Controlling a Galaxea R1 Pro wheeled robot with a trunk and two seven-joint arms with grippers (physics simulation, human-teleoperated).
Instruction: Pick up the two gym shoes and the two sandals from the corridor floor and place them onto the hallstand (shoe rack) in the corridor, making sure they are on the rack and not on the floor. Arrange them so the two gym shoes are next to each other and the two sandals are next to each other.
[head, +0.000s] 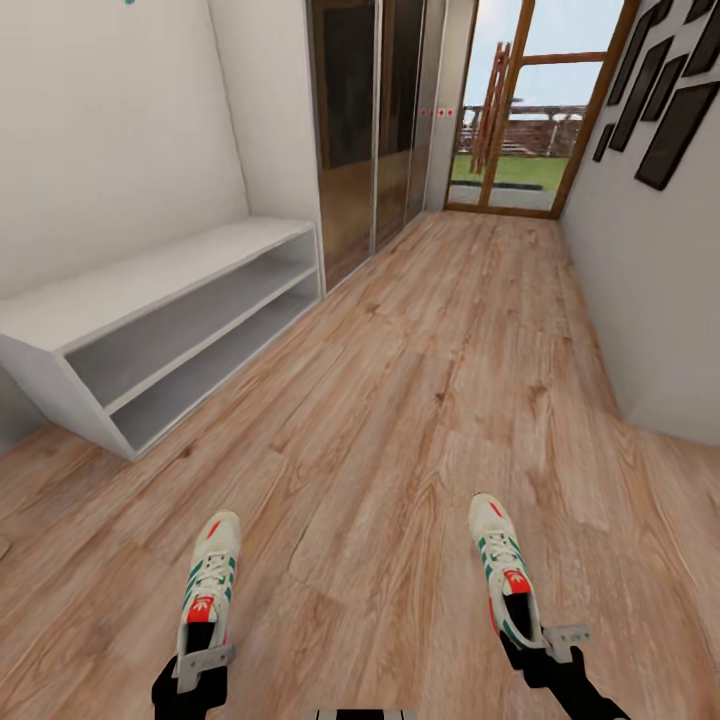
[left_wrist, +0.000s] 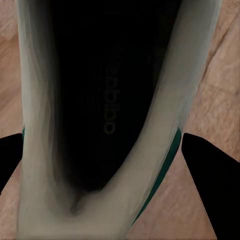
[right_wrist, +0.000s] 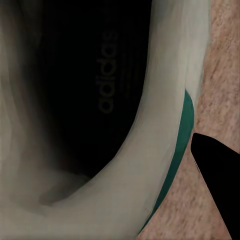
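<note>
With 2 gym shoes held at the heel, 1 in our left gripper (head: 203, 668) and 1 in our right gripper (head: 545, 640), both well short of the rack (head: 150, 320), we risk the toe-heavy shoes twisting free over the floor (head: 400, 400).

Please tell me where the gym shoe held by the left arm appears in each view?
Head view: the left gym shoe is at bottom left, heel at the left gripper.
Left wrist view: its dark opening and cream collar, seen close.
Right wrist view: that is the other shoe.
Shared landmark: the wood floor.
</note>
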